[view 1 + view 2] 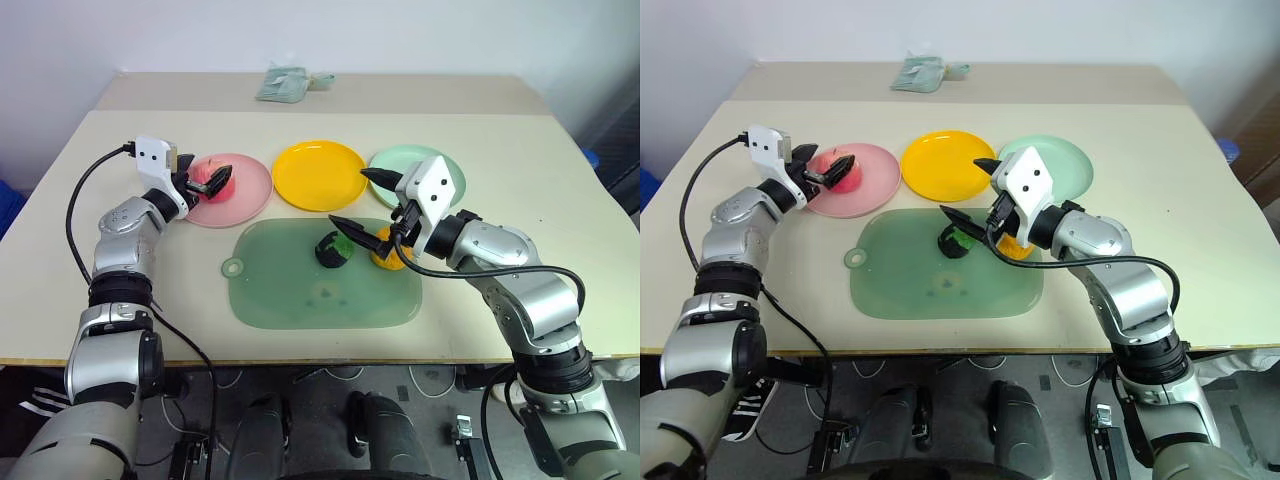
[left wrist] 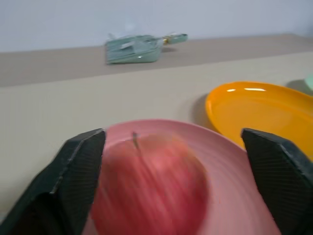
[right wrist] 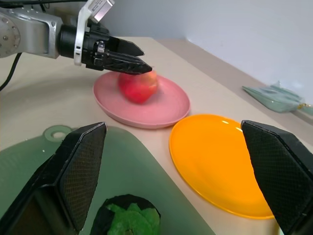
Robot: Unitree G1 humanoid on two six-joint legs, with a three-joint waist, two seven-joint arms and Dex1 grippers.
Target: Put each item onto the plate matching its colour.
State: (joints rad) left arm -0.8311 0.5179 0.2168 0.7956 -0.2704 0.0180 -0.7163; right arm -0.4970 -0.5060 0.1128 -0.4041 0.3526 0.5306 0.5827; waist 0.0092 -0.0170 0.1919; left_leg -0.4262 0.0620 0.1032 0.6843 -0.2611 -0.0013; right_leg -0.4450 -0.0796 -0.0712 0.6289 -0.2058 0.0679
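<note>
The red-pink apple [image 2: 151,191] rests on the pink plate [image 1: 250,195] at the left. My left gripper [image 1: 210,181] is open, its two fingers on either side of the apple with a gap showing on one side. The yellow plate [image 1: 320,175] stands bare in the middle, and the mint green plate [image 1: 455,180] is beside it on the right. My right gripper [image 1: 362,203] hangs open and level above the mat's far edge. Below it lie the dark green-and-black ball [image 1: 333,250] and the orange [image 1: 385,255], the orange partly hidden by the gripper.
The ball and orange lie on a translucent green mat [image 1: 300,295] in front of the plates. A pale green-grey wrapping bundle [image 1: 285,82] sits at the table's far edge. A black cable [image 1: 85,190] loops off my left wrist.
</note>
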